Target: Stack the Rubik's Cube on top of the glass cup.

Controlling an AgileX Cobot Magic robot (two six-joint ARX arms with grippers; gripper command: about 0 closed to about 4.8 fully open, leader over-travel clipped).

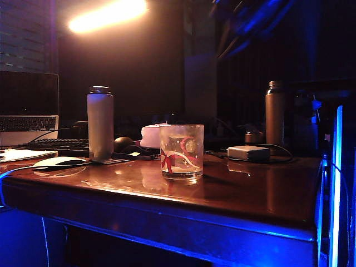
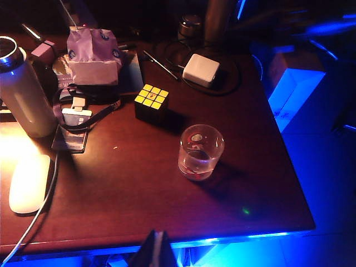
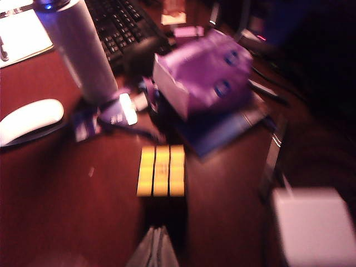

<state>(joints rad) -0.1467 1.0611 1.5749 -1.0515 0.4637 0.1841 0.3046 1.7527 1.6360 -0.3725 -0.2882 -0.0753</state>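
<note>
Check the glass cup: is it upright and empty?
Upright: the glass cup stands on its base on the table, mouth up. It looks empty. The Rubik's Cube sits apart, behind it.

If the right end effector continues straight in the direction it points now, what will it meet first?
Probably the Rubik's Cube. In the right wrist view the shut right end effector points directly at it, yellow face up, with only bare table between. The picture is blurred, so depth is uncertain.

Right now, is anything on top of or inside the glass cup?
Nothing sits on the glass cup; its rim is open and it looks empty. The cube stands apart on the table. The glass's printed pattern hides part of its bottom.
</note>
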